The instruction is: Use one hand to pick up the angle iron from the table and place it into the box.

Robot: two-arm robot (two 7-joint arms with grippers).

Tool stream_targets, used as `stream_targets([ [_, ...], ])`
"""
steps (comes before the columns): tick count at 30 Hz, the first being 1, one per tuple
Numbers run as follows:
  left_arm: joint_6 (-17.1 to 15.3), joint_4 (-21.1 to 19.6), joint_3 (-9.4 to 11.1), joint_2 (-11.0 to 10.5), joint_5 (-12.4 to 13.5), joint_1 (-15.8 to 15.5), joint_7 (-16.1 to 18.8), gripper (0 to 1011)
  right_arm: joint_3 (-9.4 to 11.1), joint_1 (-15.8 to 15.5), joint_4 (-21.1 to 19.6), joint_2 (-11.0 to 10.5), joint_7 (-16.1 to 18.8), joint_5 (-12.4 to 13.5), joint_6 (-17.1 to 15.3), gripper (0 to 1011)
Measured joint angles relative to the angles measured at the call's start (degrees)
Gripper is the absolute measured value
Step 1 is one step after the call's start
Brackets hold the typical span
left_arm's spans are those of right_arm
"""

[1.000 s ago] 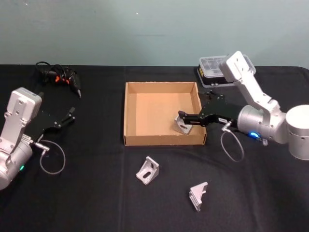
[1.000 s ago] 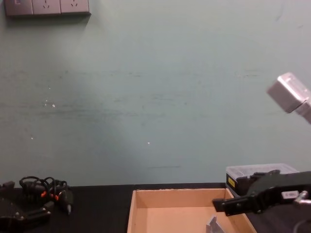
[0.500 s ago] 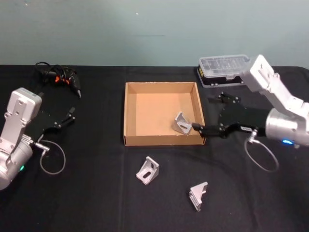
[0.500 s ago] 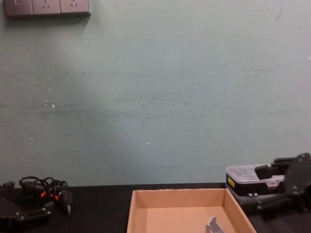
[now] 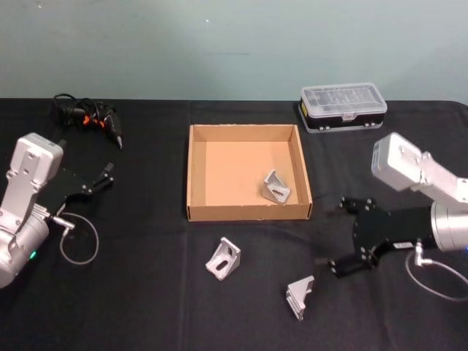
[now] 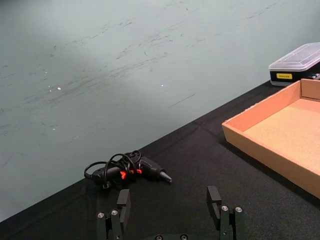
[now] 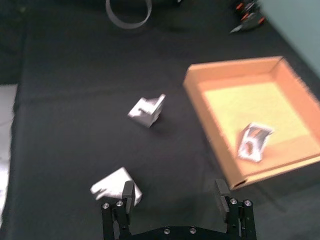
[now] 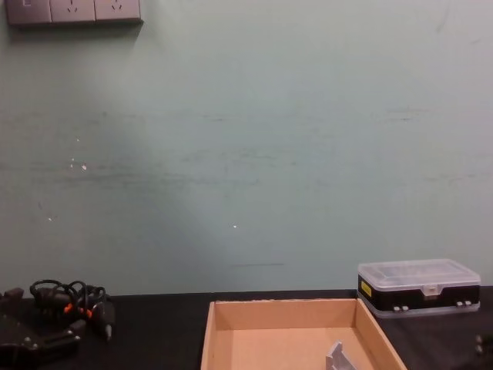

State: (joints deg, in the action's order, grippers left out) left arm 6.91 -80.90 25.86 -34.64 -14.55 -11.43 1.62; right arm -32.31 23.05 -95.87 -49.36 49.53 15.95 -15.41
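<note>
One silver angle iron (image 5: 276, 187) lies inside the tan box (image 5: 246, 213), near its right wall; the chest view shows it (image 8: 339, 357) in the box (image 8: 285, 307) too. Two more angle irons (image 5: 224, 258) (image 5: 300, 295) rest on the black table (image 5: 139, 300) in front of the box. My right gripper (image 5: 341, 235) hovers open and empty over the table, right of the front irons. In the right wrist view, that gripper (image 7: 174, 192) faces one iron (image 7: 116, 186) close by, another (image 7: 147, 108) farther off, and the boxed one (image 7: 254, 141). My left gripper (image 5: 104, 176) is parked open at the far left.
A clear-lidded plastic case (image 5: 342, 107) with a black base stands behind the box at the right. A black tool with coiled cable (image 5: 86, 115) lies at the back left, ahead of the left gripper (image 6: 169, 200) in its wrist view.
The right gripper let go of the angle iron in the box, drew back out over the right wall, and swung toward the front right of the table. The left arm stayed still.
</note>
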Motion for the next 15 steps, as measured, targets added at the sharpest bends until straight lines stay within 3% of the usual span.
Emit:
stream_targets([
  [6,0.0,0.0,0.0,0.0,0.0,0.0,0.0,1000,-3.33,1.76,1.78,-1.22,3.26,-1.61,-0.1,1000],
  [15,0.0,0.0,0.0,0.0,0.0,0.0,0.0,1000,-7.07,4.13,4.87,-0.21,4.9,-3.69,0.2,1000],
])
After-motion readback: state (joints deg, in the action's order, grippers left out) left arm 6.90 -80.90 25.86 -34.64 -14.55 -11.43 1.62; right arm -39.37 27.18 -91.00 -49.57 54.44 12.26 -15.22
